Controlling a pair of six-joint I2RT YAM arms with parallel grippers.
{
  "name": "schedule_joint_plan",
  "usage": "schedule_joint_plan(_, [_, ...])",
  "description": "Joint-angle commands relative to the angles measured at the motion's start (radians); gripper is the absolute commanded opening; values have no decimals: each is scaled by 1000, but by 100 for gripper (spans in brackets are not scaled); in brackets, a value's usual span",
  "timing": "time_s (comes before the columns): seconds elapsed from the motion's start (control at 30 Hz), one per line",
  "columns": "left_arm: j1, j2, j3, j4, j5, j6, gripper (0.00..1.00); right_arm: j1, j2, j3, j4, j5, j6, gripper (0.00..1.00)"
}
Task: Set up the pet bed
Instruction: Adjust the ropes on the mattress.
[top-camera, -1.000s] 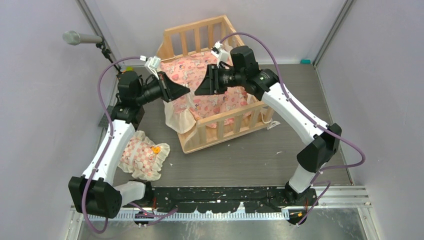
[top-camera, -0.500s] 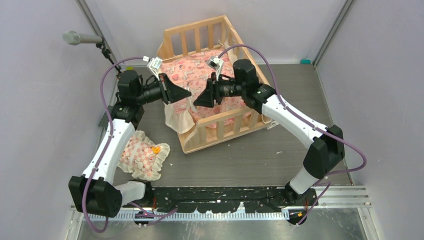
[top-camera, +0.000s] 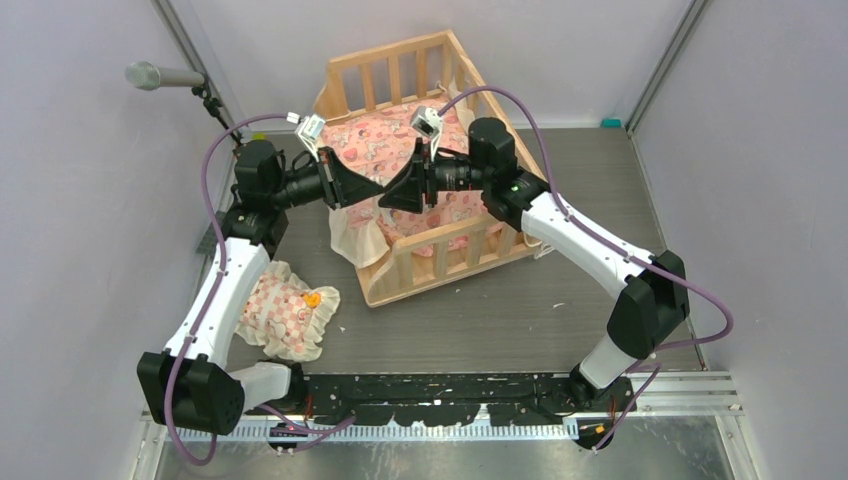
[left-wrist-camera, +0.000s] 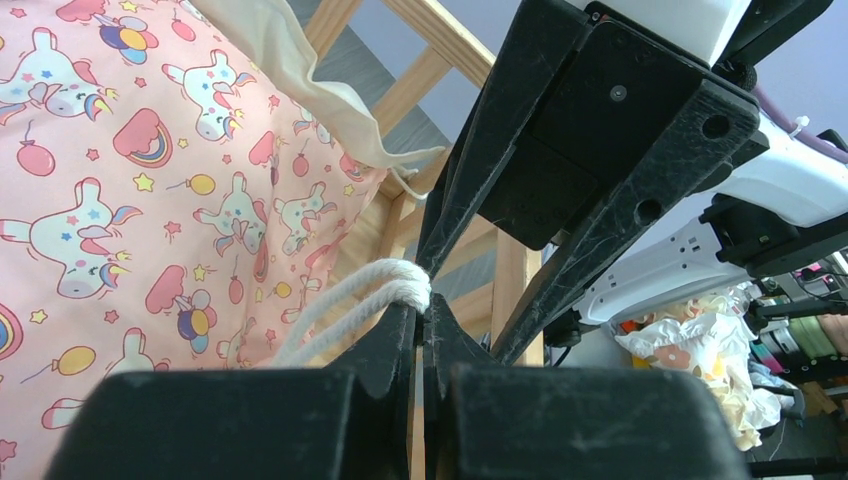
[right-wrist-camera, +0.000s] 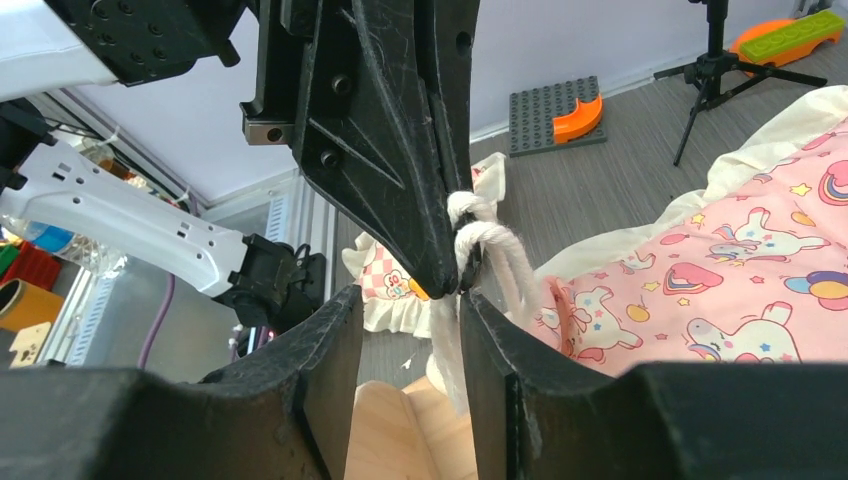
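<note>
Nearest me, by the left arm's base, a small frilled pillow (top-camera: 285, 312) lies flat on the grey table (top-camera: 500, 320), well apart from everything else.

Further in, the pet bed (top-camera: 392, 53) stands towards the back of the table, a little left of centre and turned at an angle, with one corner pointing at the arms. The pink printed cushion (top-camera: 372, 140) lies inside it, and its cream frill (top-camera: 355, 235) spills over the bed's left side.

Both arms reach in over that near-left part of the bed, and their tips meet just above the frill. The left gripper (left-wrist-camera: 420, 322) has its fingers pressed together on a white cord (left-wrist-camera: 392, 288), which loops out from the pinch and runs back towards the cushion. The right gripper (right-wrist-camera: 410, 330) faces it tip to tip. Its jaws are spread, one on each side of the left gripper's point, and the cord's knotted loop hangs down between them. From its own camera I see a gap on the left side of the cord, so nothing is pinched there.

Beyond the bed, at the far left, a microphone (top-camera: 155, 75) sits on a stand beside the wall.
</note>
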Motion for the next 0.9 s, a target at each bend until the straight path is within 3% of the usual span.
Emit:
schedule_joint_plan(0.0, [5, -10, 24, 44, 32, -16, 0, 6, -13, 26, 50, -30, 1, 44])
schedule_joint_plan(0.27, [5, -9, 23, 52, 34, -21, 0, 8, 6, 43, 32, -30, -2, 34])
schedule_joint_plan(0.4, [5, -10, 22, 51, 37, -28, 0, 9, 20, 54, 23, -29, 8, 42])
schedule_joint_plan(0.53, [5, -12, 21, 76, 45, -37, 0, 10, 33, 69, 10, -25, 4, 42])
schedule_joint_plan(0.77, [5, -8, 21, 74, 47, -32, 0, 10, 36, 69, 8, -24, 11, 27])
schedule_joint_plan(0.8, [5, -7, 22, 75, 47, -32, 0, 10, 34, 66, 5, -22, 11, 27])
schedule_joint_plan(0.87, [5, -5, 21, 75, 47, -31, 0, 10, 27, 61, -2, -15, 5, 39])
